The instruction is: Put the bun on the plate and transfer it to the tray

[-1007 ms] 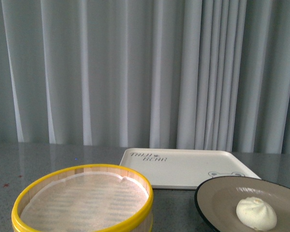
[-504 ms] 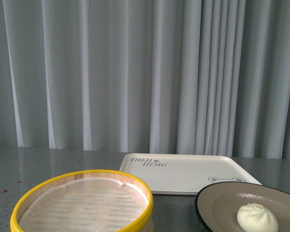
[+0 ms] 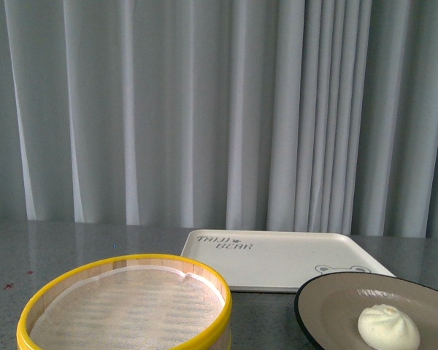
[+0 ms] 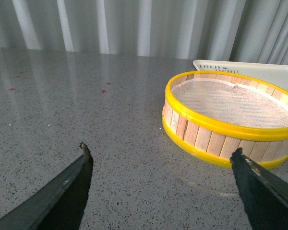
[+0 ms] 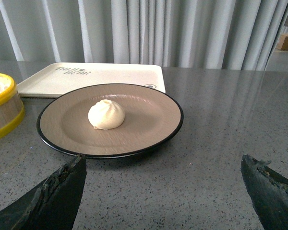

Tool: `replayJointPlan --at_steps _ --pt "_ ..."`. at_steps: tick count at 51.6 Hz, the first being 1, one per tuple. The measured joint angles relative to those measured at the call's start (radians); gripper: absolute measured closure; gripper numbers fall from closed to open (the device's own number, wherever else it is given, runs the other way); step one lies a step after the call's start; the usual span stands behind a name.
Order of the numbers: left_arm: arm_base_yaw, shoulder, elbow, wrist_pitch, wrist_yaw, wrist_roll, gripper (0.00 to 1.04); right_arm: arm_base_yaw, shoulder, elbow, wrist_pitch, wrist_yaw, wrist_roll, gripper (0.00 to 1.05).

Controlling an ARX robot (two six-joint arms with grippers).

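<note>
From my seat the first half looks done: the bun (image 5: 106, 114) sits on the plate (image 5: 151, 120), a little off centre toward the side where the steamer basket (image 4: 201, 136) stands. What the next move turns on is the plate's near rim and the right gripper (image 5: 163, 160). The plate lies ahead of it, beyond the fingertips and well left of the middle of the gap between them, not touching either finger. Those jaws are spread wide with nothing in them. The plate is round, so I have no long axis to line up with, only a low edge to catch. The tray (image 3: 277, 255) lies just behind the plate, its long side running across my view and its near edge close to the plate's far rim, so I judge the carry to be a short one, away from the robot. The right arm is clearly the nearer one. The left gripper (image 4: 161, 149) is parted just as wide and empty, looking across the grey table (image 4: 62, 96) at the basket, well off to that side. The basket holds only a pale liner, with no bun that I can see, and the tray carries nothing but its lettering and bear print. My worry is the shallow rim — a tilted lift could let the bun roll.
</note>
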Motion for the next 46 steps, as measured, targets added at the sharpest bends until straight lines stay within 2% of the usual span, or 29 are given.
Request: replayJointPlan --at_steps 2,26,29,32,34,37,41,46 --pt "0.000 0.000 0.000 0.000 0.000 0.001 0.05 0.000 0.000 0.000 0.000 0.000 0.000 0.09" --pt "0.000 0.000 0.000 0.000 0.000 0.002 0.07 0.000 0.000 0.000 0.000 0.000 0.000 0.09" --pt "0.000 0.000 0.000 0.000 0.000 0.002 0.07 0.031 0.061 0.049 -0.122 0.151 0.129 0.09" --pt "0.000 0.000 0.000 0.000 -0.001 0.002 0.07 0.025 0.158 0.099 -0.211 0.266 0.270 0.09" --pt "0.000 0.000 0.000 0.000 0.000 0.002 0.07 -0.002 0.227 0.122 -0.218 0.283 0.348 0.09" --pt "0.000 0.000 0.000 0.000 0.000 0.002 0.07 -0.020 0.301 0.148 -0.191 0.288 0.364 0.09" --pt "0.000 0.000 0.000 0.000 0.000 0.002 0.07 -0.034 0.388 0.215 -0.164 0.199 0.213 0.09" --pt "0.000 0.000 0.000 0.000 0.000 0.002 0.07 -0.064 0.448 0.304 -0.245 0.061 -0.132 0.09"
